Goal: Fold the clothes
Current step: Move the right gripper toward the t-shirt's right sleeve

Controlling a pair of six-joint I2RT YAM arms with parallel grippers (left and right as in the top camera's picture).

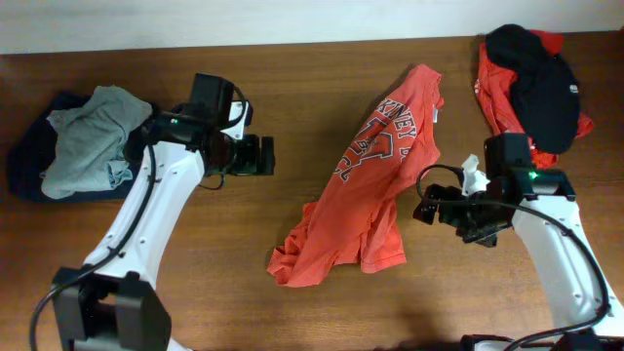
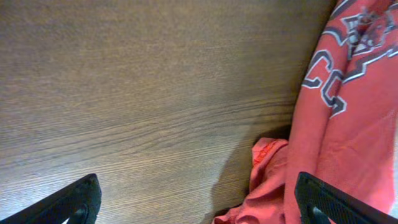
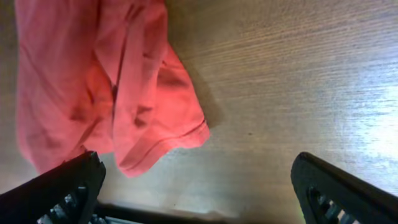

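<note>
T-shirt [image 1: 375, 185] lies crumpled in a long diagonal strip right of the surface's centre, lettering up, not spread flat yet. Left pincer [image 1: 267, 156] is wide and empty, near its left side. Right pincer [image 1: 423, 211] is wide and empty, by the lower right hem. My read: they're flanking it to grab and spread. Grey-green garment [image 1: 93, 146] sits on navy garment [image 1: 24, 171] at the left edge, black garment [image 1: 541, 83] on red garment [image 1: 492, 88] in the far-right corner. Probably parked clear of the working area.
</note>
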